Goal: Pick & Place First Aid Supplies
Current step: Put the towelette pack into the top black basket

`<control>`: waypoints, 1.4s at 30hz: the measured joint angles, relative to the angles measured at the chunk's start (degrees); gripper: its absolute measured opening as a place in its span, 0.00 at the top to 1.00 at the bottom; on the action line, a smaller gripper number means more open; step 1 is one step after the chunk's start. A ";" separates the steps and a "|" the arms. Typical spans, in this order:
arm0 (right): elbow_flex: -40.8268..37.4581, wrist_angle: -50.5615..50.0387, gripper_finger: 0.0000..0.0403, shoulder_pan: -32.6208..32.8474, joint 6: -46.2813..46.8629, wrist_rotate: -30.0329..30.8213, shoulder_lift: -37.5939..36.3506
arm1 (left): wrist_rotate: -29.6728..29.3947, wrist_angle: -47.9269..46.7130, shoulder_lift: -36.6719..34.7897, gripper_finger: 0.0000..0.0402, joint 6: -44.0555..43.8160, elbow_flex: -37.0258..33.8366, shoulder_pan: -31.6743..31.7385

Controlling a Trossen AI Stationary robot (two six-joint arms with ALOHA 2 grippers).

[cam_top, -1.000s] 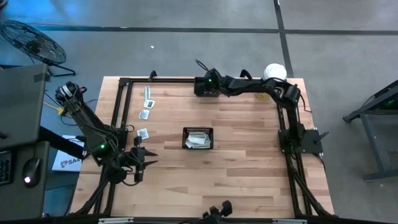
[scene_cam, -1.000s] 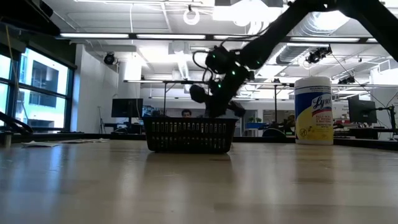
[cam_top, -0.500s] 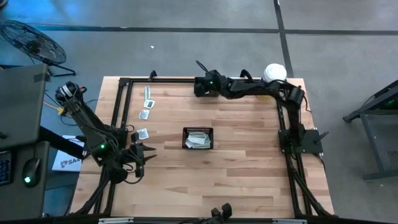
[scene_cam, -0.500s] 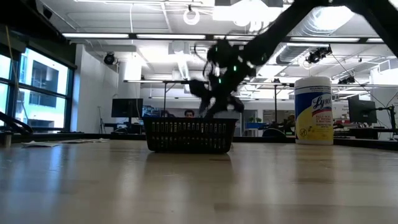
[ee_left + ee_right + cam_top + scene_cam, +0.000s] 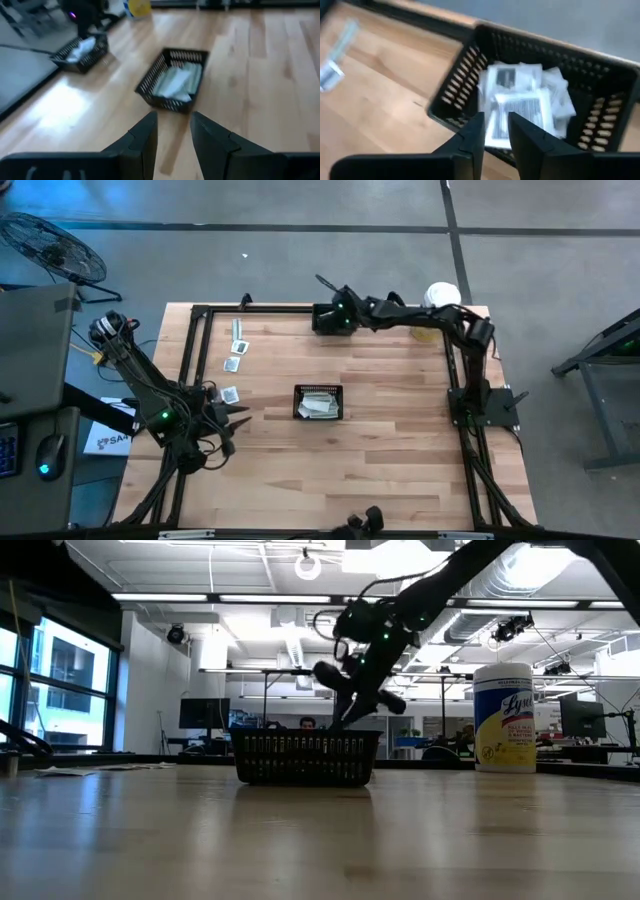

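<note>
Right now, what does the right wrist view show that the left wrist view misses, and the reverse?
Only the right wrist view: loose packets on bare wood, and print on the square white packets in the far basket. Only the left wrist view: the centre basket of pale strips and the yellow-based canister. Both: the far basket and wooden table.

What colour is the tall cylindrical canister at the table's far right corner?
The canister is white with yellow, carrying dark lettering; the low view shows it best.
</note>
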 joint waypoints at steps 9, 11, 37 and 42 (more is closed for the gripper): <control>17.66 -20.49 0.82 -1.90 0.14 -1.04 9.49 | -3.42 -0.48 -0.02 0.72 0.05 -0.02 0.02; 19.02 -20.54 0.82 -2.62 1.81 -3.11 11.36 | -3.19 -0.63 -0.02 0.72 0.04 -0.02 0.02; 19.33 -15.99 0.82 2.40 0.35 0.37 5.38 | -2.62 -1.23 -0.02 0.72 1.57 -0.02 0.01; 19.35 -16.59 0.82 12.28 0.33 5.43 3.48 | -1.54 -1.23 -0.02 0.72 1.57 -0.02 0.02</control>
